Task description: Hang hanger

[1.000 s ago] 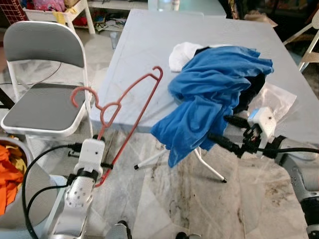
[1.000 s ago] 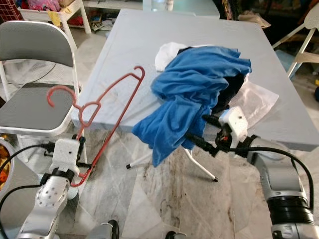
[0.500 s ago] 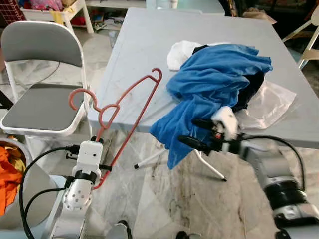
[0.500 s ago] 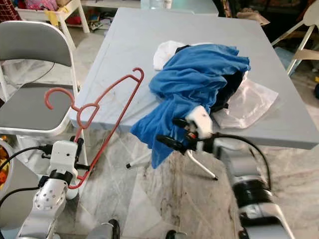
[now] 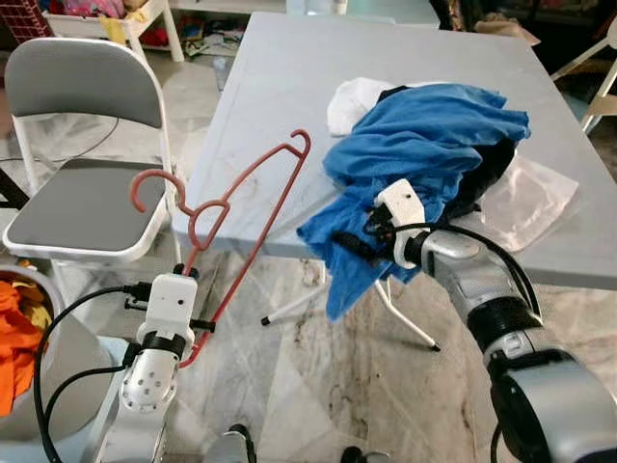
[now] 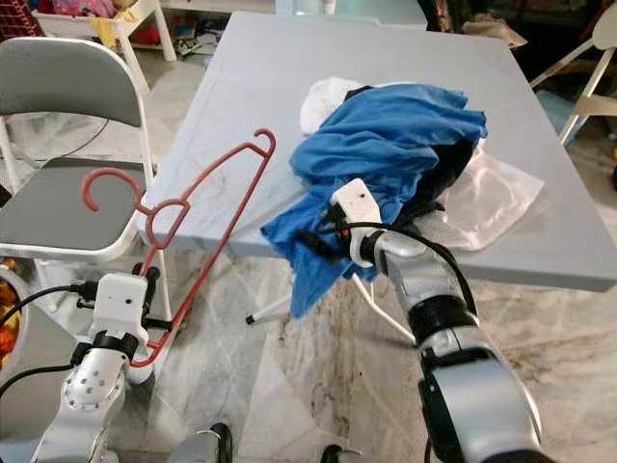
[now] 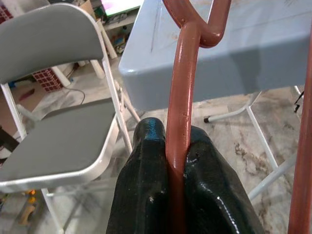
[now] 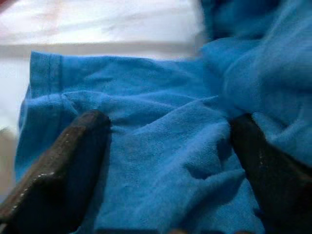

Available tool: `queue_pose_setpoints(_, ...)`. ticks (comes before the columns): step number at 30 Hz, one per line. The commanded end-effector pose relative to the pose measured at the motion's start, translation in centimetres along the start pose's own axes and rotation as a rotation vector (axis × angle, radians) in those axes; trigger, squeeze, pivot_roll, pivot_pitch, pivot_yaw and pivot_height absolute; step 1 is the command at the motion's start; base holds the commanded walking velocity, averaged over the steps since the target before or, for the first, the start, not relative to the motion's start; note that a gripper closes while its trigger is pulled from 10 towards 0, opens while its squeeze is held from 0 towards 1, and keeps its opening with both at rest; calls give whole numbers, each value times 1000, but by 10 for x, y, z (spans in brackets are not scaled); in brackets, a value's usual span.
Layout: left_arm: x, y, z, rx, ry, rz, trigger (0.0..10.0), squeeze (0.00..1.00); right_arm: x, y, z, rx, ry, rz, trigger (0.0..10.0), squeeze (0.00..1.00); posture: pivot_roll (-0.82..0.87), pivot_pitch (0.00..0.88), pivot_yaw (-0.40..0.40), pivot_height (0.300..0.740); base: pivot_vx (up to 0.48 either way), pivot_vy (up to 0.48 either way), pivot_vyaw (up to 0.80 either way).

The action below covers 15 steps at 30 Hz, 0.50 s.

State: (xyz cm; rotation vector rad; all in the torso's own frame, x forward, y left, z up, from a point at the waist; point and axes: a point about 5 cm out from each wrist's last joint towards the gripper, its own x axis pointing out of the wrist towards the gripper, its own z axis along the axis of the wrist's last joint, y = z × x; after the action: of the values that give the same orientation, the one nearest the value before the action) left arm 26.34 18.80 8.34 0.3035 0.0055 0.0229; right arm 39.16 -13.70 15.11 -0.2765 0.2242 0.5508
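While blue shirt (image 5: 405,164) lies behind its tips — right claw (image 8: 161,161) gapes.

A table (image 5: 289,87) stands ahead at twelve o'clock. A heap of clothing (image 5: 424,145) lies on its near right part, with a shirt (image 5: 366,241) spilling over the near edge. The right gripper (image 5: 355,238) is against that hanging cloth, at one o'clock. A folding chair (image 5: 82,193) stands left of the table, at ten o'clock. The left gripper (image 5: 185,275), at eight o'clock, holds a hanger (image 5: 246,207) that leans up over the table's near left corner.
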Motion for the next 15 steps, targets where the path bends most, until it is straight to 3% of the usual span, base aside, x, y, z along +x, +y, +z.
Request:
queue_pose_setpoints(1,-3,2,-1,-1,13,12,10000,0,-4,-11,-12,3,59,-105,10000,0,225,216,-49,740,0,0,0)
queue_pose_setpoints(5,-3,1,-1,-2,13,10,10000,0,-4,-24,8,38,-36,-265,10000,0,224,218,-47,740,0,0,0)
queue_pose_setpoints(7,-3,1,-1,-2,13,10,10000,0,-4,-24,8,38,-36,-265,10000,0,224,218,-47,740,0,0,0)
queue_pose_setpoints(8,-3,0,-1,-3,13,7,10000,0,-4,-33,25,91,-124,-378,10000,0,223,222,-46,740,0,0,0)
queue_pose_setpoints(10,-3,0,0,-3,13,6,10000,0,-5,-37,36,121,-171,-467,10000,0,223,223,-46,740,0,0,0)
queue_pose_setpoints(15,-3,-2,0,-5,16,6,10000,0,-3,-38,47,137,-206,-541,10000,0,222,227,-47,740,0,0,0)
